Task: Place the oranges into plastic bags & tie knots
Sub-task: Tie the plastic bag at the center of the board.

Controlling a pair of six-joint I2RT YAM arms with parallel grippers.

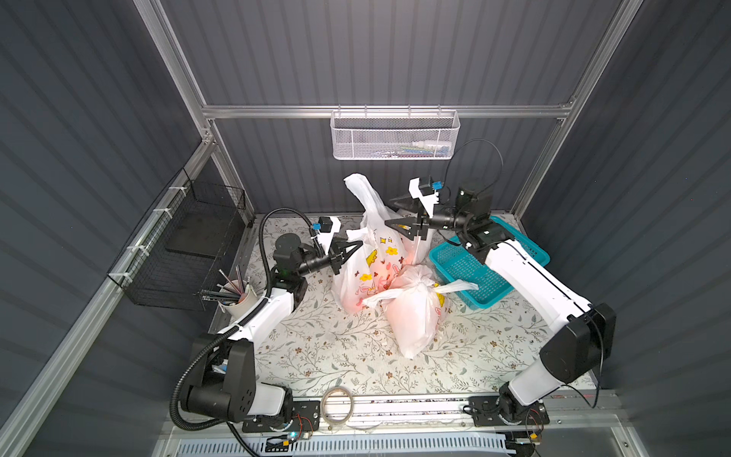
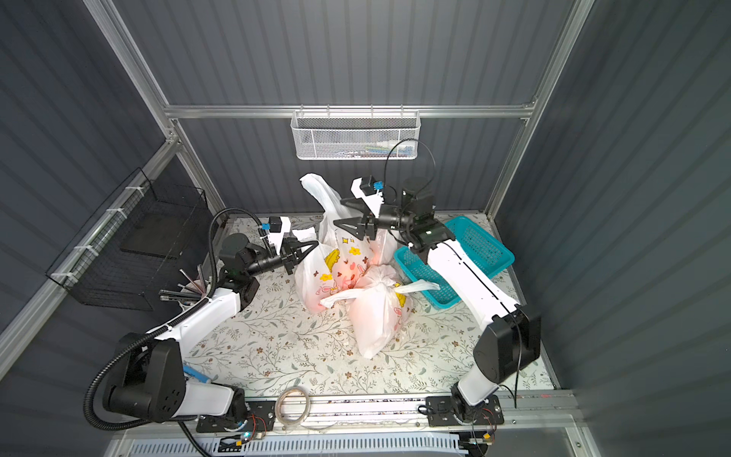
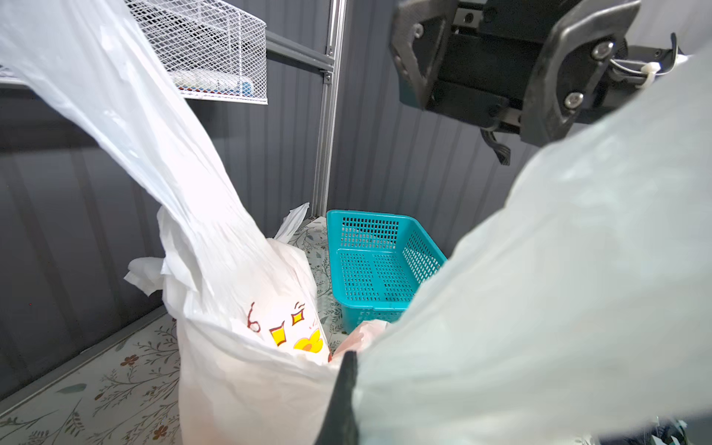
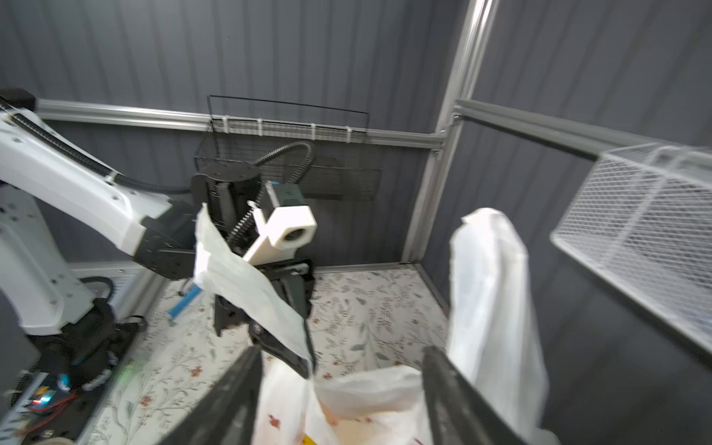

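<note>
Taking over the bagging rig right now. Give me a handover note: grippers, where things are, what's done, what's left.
Left gripper: shut on one handle of the open bag.
Right gripper: open, holding nothing, beside the bag's free handle, which stands upright.
One tied bag lies in front of the open one, knot on top. Teal basket is empty. Oranges show only as a tint through the plastic.
Done: two bags knotted, no loose oranges in view.
Left: grab the free handle and tie the third knot.

Right fingers [image 4: 231, 404] spread over bag [image 4: 366, 387] — left fingers [image 4: 277, 348] pinch its handle [image 4: 246, 285].
</note>
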